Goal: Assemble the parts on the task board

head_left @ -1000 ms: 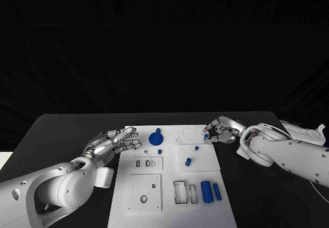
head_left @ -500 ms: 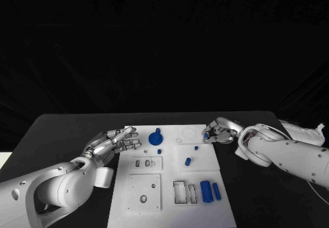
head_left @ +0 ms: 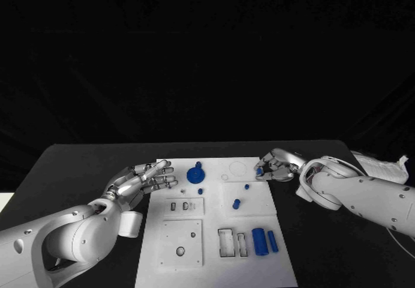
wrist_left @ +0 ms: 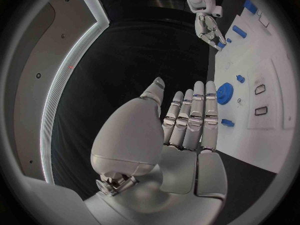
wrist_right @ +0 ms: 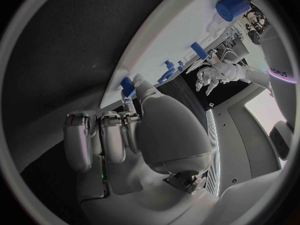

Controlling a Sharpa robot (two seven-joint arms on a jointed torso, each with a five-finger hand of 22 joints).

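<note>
left hand (head_left: 141,179): fingers extended and apart, holding nothing, hovering at the board's left edge near the blue disc (head_left: 196,175)
right hand (head_left: 277,165): fingers curled, pinching a small blue part (head_left: 259,171) at the board's far right edge
task board (head_left: 216,252): white, mid-desk between both arms
other parts: two blue cylinders (head_left: 260,242) in near right area

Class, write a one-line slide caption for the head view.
Right hand pinches a small blue part at the task board edge; left hand open.
</note>
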